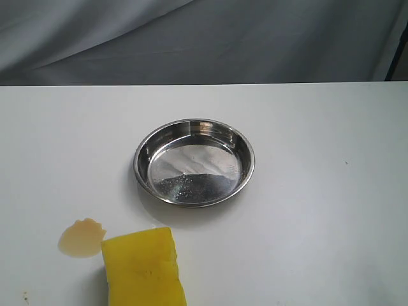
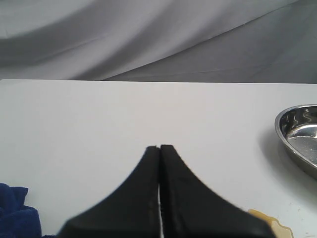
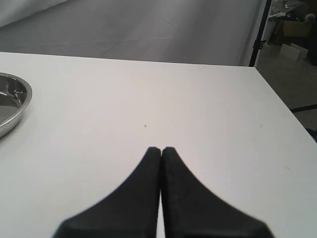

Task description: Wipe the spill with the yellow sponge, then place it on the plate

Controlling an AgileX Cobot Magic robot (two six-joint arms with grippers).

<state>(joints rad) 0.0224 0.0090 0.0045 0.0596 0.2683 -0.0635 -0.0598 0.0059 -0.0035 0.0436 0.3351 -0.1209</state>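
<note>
The yellow sponge (image 1: 145, 268) is cut off by the lower edge of the exterior view, so only its far end shows: a thick, soft-looking foam block with a matte, finely pitted top and a slightly ragged far edge. It lies flat on the white counter (image 1: 306, 210). Just beside its far left corner sits the spill (image 1: 81, 238), a small rounded tan-brown blot with a darker rim. Whether blot and foam touch is hard to tell.

Beyond the sponge, near the middle of the counter and apart from both, stands the plate (image 1: 194, 172), a round shallow steel dish with a raised rim. Its shiny base shows only pale and dark reflections, with a speckled patch toward the near side.

Both pincers appear only in their own wrist views. The left pincer (image 2: 159, 148) has 2 smooth black fingers pressed together with a hairline seam between them, holding nothing. It hangs over bare counter and hides part of the spill, of which a pale sliver peeks out beside it. A crumpled blue cloth (image 2: 15, 210) is cut off at that view's corner, and the plate at its edge.

The right pincer (image 3: 161, 149) is likewise closed tip to tip and empty-handed, over bare counter, with the plate cropped at the side.

Wrinkled grey fabric (image 1: 191, 38) hangs behind the counter
</note>
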